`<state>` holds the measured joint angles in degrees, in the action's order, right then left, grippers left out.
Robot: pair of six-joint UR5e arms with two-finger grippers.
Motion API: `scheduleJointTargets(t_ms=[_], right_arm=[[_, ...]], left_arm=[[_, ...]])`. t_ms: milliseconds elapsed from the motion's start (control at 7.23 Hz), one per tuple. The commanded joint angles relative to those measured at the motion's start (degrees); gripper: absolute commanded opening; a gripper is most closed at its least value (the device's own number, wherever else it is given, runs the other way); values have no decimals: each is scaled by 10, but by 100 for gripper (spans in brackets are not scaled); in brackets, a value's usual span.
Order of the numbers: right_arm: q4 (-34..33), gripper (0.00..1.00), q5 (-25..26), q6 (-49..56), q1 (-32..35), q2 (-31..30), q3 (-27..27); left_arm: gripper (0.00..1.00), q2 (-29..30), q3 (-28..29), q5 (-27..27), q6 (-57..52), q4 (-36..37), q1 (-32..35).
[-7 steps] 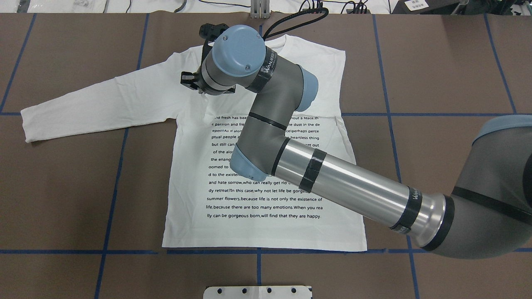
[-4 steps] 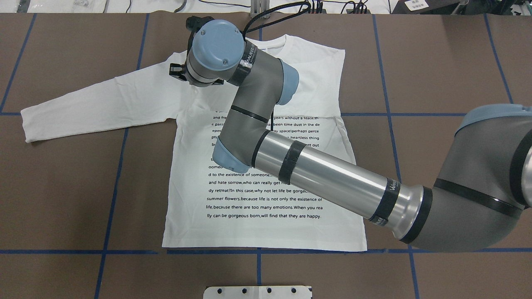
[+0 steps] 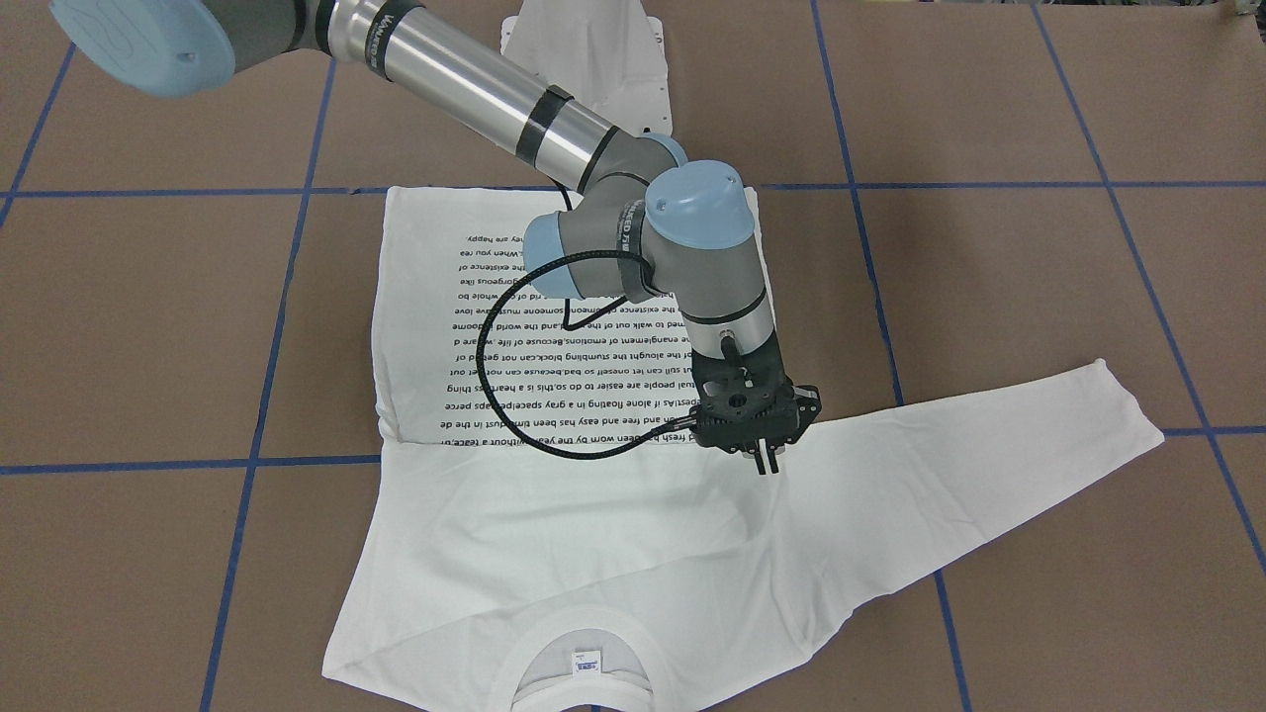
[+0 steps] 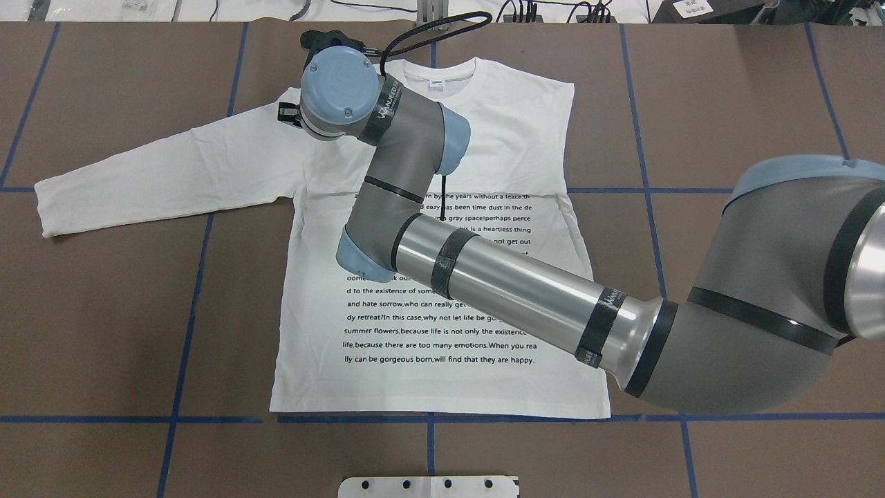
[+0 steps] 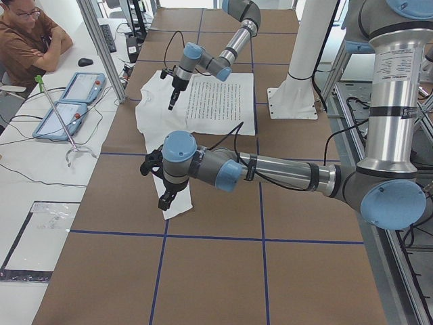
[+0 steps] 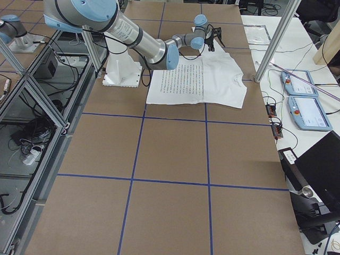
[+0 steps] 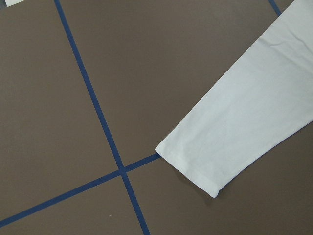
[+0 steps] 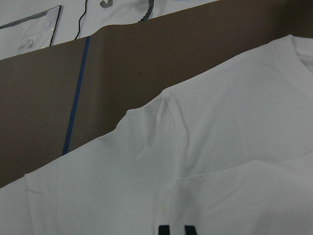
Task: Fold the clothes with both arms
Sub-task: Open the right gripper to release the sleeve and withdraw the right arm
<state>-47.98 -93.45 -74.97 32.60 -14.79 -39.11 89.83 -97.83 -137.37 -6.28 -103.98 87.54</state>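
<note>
"Why is the right arm (image 4: 511, 290) stretched clear across?"

"For the spread sleeve (image 4: 166, 173), I'd guess. The right tool (image 3: 766, 467) hangs at the shoulder seam (image 8: 177, 137) with its fingers drawn nearly together, gripping nothing I can see. The left tool (image 5: 164, 202) hangs high, out beyond the cuff (image 7: 205, 166). How wide it gapes, I can't tell."

"And the count?"

"One T-shirt (image 4: 511, 145), flat on the desk (image 4: 726, 104), print up. Two arms, one tool each. One sleeve showing; the other I can't find."
</note>
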Motion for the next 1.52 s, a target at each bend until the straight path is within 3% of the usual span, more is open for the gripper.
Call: scheduleJointTargets(t_ms=[0, 277, 415, 553, 692, 968, 1107, 1245, 1383], right_arm=[[2, 99, 13, 3, -6, 5, 10], [-5, 99, -1, 0, -5, 11, -2], [-47, 99, -13, -3, 0, -27, -66], [-145, 100, -38, 2, 12, -76, -166], [-240, 100, -109, 10, 50, -106, -235], [-371, 100, -142, 87, 97, -144, -298], [-427, 100, -184, 138, 134, -200, -368], [-437, 100, -214, 184, 170, -285, -454], [-440, 100, -230, 268, 218, -365, -507]], left_arm=[[100, 1, 0, 0, 0, 0, 0], [100, 6, 7, 2, 18, 0, 0], [100, 19, 14, 3, 77, -1, -5], [100, 23, 15, 5, 114, -1, -22], [100, 24, 16, 9, 197, -31, -46], [100, 24, 75, 78, 343, -182, -119], [100, 30, 128, 93, 342, -243, -136], [100, 38, 154, 131, 345, -258, -157], [100, 55, 191, 130, 346, -257, -158]])
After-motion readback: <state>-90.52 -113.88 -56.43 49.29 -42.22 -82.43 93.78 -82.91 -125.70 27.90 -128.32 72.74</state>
